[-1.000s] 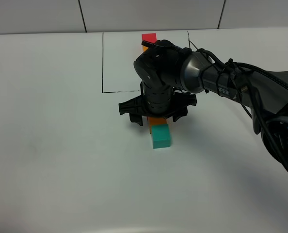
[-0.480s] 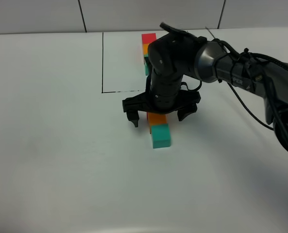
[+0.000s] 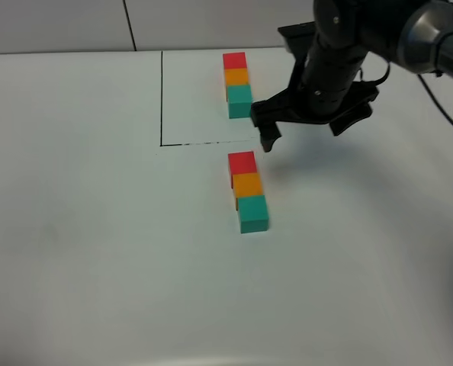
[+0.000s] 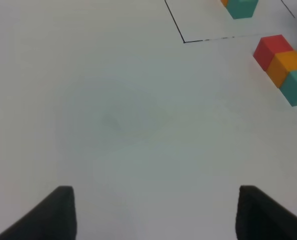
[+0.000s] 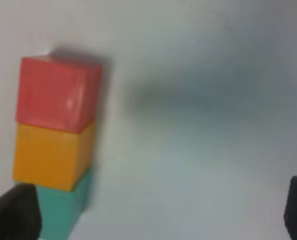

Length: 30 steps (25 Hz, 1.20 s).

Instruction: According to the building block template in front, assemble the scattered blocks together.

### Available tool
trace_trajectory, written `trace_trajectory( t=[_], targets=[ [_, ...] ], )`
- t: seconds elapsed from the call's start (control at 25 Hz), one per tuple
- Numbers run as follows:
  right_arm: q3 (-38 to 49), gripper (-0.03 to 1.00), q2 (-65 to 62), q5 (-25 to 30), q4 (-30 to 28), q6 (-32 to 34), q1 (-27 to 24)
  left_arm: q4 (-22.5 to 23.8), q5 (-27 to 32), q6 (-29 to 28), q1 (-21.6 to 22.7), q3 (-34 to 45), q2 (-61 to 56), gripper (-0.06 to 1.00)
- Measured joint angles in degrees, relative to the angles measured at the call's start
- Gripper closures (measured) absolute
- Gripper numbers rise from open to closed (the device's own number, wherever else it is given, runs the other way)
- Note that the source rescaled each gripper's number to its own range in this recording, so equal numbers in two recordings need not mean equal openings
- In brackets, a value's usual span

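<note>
Though matte and cubic, lay joined as 2 rows of 3 blocks (image 3: 246, 191), well apart from the spread, empty right hand (image 3: 306, 126).

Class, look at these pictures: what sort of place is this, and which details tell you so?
Probably a robot test bench: a bare white table with a black outlined square, a coloured block template, and a robot arm's right gripper above.
</note>
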Motion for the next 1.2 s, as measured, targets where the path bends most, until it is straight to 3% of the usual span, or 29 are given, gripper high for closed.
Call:
trace_trajectory(
  t=[0.16, 0.4, 0.72, 1.0, 1.2],
  targets=[
    [2.9, 0.08, -4.1, -0.7, -0.1, -1.6, -4.1, 0.0, 0.0, 0.0, 0.0, 0.0, 0.0, 0.52],
    [15.0, 0.1, -16.3, -7.6, -1.2, -2.9, -8.0, 0.0, 0.0, 0.0, 0.0, 0.0, 0.0, 0.52],
    [35.3, -0.01, -37.5, -14.0, -3.5, -2.9, -10.6, 0.0, 0.0, 0.0, 0.0, 0.0, 0.0, 0.52],
    [45.7, -0.03, -59.0, -14.2, -2.8, -2.9, -10.6, 0.0, 0.0, 0.0, 0.0, 0.0, 0.0, 0.52],
    [50.1, -0.03, -71.3, -11.3, -2.6, -1.9, -10.6, 0.0, 0.0, 0.0, 0.0, 0.0, 0.0, 0.52]
  ],
)
